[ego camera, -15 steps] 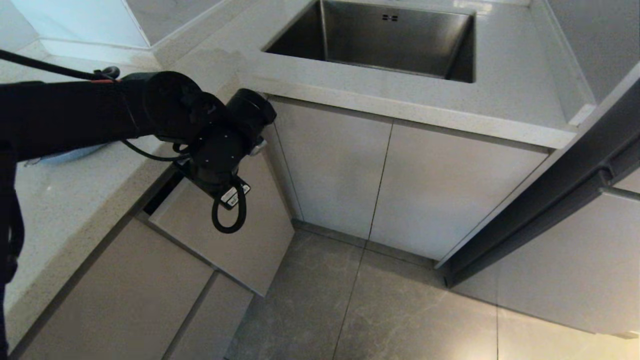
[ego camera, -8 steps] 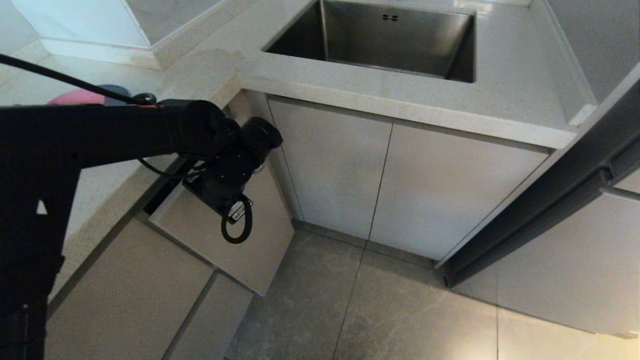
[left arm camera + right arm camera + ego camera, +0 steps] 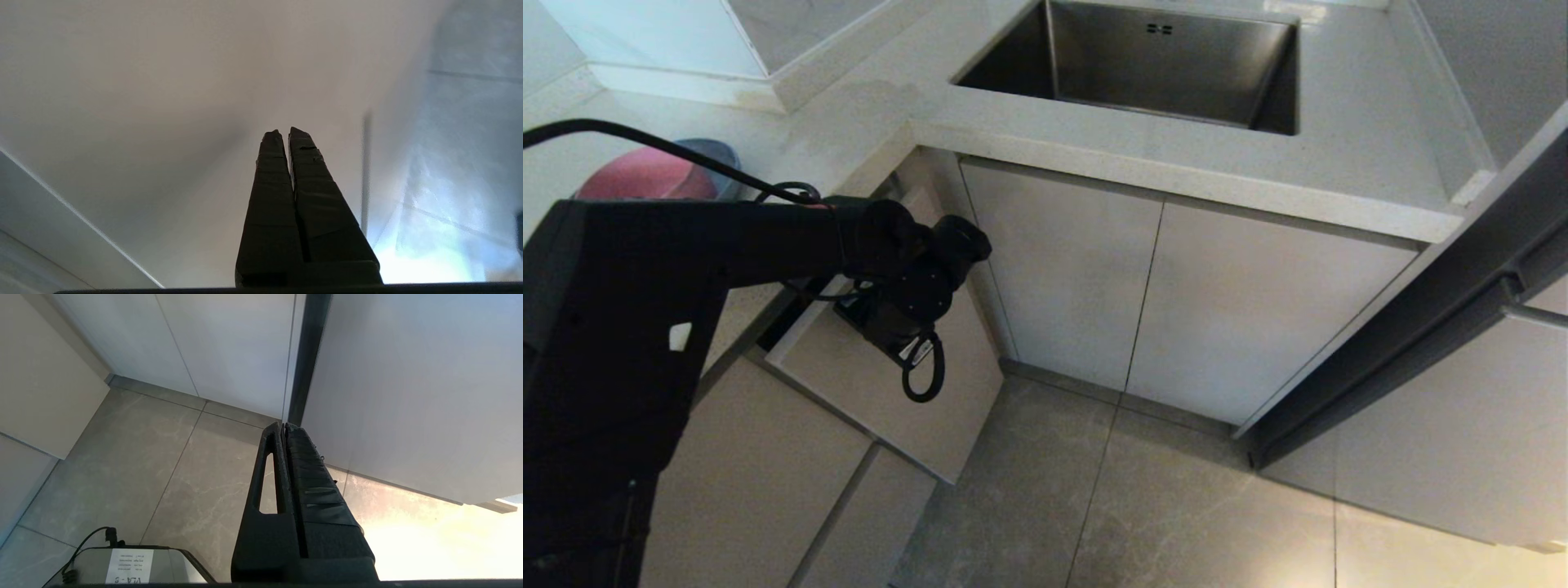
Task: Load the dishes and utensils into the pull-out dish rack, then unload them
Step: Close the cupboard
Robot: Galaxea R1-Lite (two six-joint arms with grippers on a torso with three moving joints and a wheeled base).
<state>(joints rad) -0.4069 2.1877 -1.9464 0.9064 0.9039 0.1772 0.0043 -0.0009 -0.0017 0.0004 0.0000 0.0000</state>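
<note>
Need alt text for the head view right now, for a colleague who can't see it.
The left arm reaches down to the beige panel front, which stands slightly ajar below the counter. A pink bowl sits on the counter behind the arm; the steel sink lies beyond.

The pale speckled stone tabletop (image 3: 1143, 159) is being seen as an L-shaped surface wrapping round a corner. On its left stretch, near the back wall, a round pink plastic bowl (image 3: 645, 178) is resting, with a shallow round blue plate (image 3: 717, 155) touching it from behind. A rectangular stainless steel sink (image 3: 1143, 65) is being held sunk into the far stretch.
</note>
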